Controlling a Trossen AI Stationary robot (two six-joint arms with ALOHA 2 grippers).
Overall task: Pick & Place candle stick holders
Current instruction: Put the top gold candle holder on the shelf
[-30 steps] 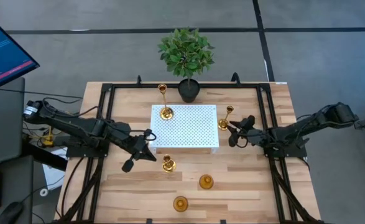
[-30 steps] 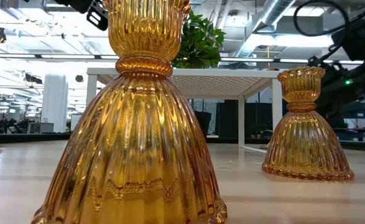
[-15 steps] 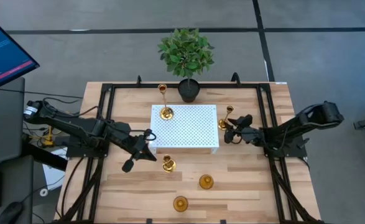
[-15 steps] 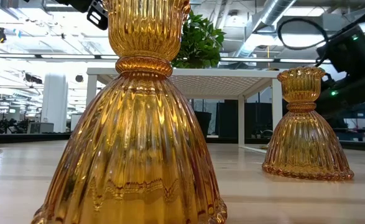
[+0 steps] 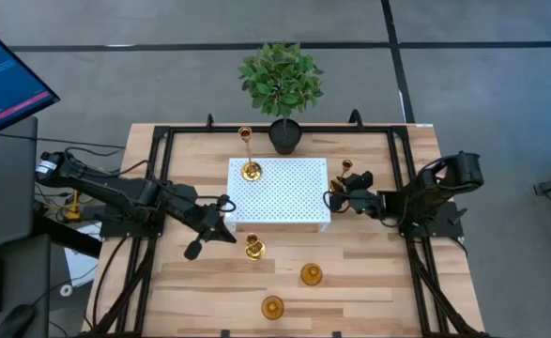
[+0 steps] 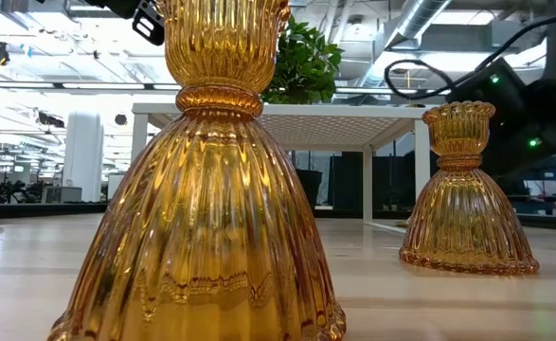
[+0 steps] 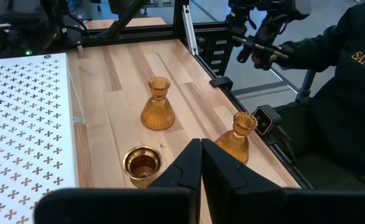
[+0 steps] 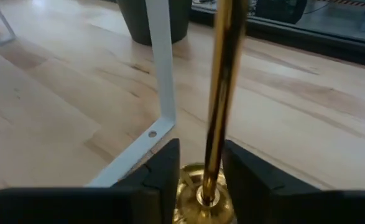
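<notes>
Five gold candle stick holders (image 5: 311, 274); right claw (image 8: 198, 168) narrow, straddling thin shiny stem (image 8: 219, 93); left claw (image 7: 201, 163) closed, empty.

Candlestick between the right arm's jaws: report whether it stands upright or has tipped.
Upright. The candlestick rises straight from its round base on the table, the right gripper jaws flanking the stem.

Light wood table (image 5: 378, 282) with black frame rails along its edges. White perforated stand (image 5: 280, 191) sits mid-table, nearer the far edge. Potted plant (image 5: 282, 89) at the far edge, centre. Slim brass holder (image 5: 342, 176) stands on the wood just beside the stand's right side. Short brass holder (image 5: 254, 247) just in front of the stand. Two amber ribbed holders (image 5: 311, 274) (image 5: 272, 307) toward the near edge, the second closest to it.
</notes>
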